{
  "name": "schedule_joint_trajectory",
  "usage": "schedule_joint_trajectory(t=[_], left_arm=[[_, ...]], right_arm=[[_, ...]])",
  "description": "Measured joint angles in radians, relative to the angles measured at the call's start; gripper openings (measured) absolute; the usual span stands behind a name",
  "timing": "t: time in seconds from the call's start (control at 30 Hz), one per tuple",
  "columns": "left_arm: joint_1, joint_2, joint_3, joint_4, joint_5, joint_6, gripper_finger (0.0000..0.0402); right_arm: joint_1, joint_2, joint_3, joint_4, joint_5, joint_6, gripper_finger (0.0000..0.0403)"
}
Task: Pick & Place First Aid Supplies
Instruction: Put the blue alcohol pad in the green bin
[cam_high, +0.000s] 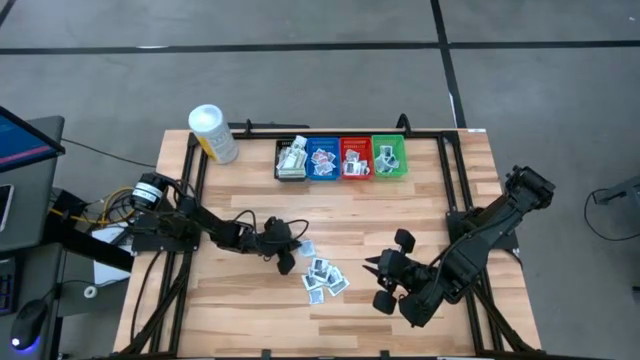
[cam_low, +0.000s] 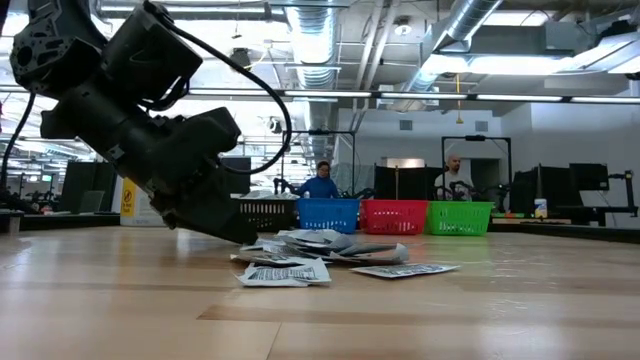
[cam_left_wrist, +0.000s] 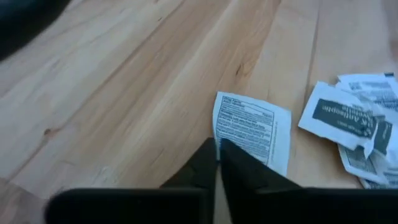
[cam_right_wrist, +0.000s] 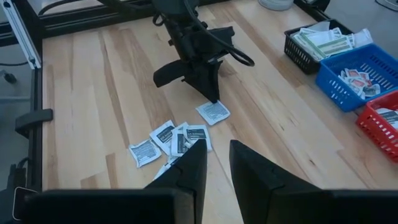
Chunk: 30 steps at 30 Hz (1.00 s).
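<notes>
the left gripper (cam_high: 293, 256) is down on the wooden surface (cam_high: 240, 190), its fingers (cam_left_wrist: 239, 167) pinched together on the edge of 1 white packet (cam_left_wrist: 252, 127) that lies flat just beside the loose pile of packets (cam_high: 325, 278) near the middle. the right gripper (cam_high: 375, 265) hangs above the surface on the other side of the pile, its fingers (cam_right_wrist: 186, 168) narrowly apart and holding nothing. 4 bins (cam_high: 341, 158) with more packets line the far edge, beside a white tub (cam_high: 213, 133).

Both arms matte black, chunky jointed housings; left arm (cam_high: 190, 225) w/ silver collar, black cable loops, yellow/orange wires.
</notes>
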Motion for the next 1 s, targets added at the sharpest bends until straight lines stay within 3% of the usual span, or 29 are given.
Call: schedule_joint_trajectory(t=[0.33, 0.83, 1.0], left_arm=[[-0.004, -0.073, -0.006, -0.005, 0.042, -0.011, 0.0003], [0.005, -0.359, -0.004, 0.079, -0.024, 0.140, 0.0002], [0.015, -0.444, -0.003, 0.125, 0.073, 0.033, 0.0002]], right_arm=[[0.000, 0.000, 0.000, -0.014, 0.000, 0.000, 0.0063], [0.000, 0.000, 0.000, -0.033, 0.000, 0.000, 0.0064], [0.000, 0.000, 0.000, -0.040, 0.000, -0.004, 0.0064]])
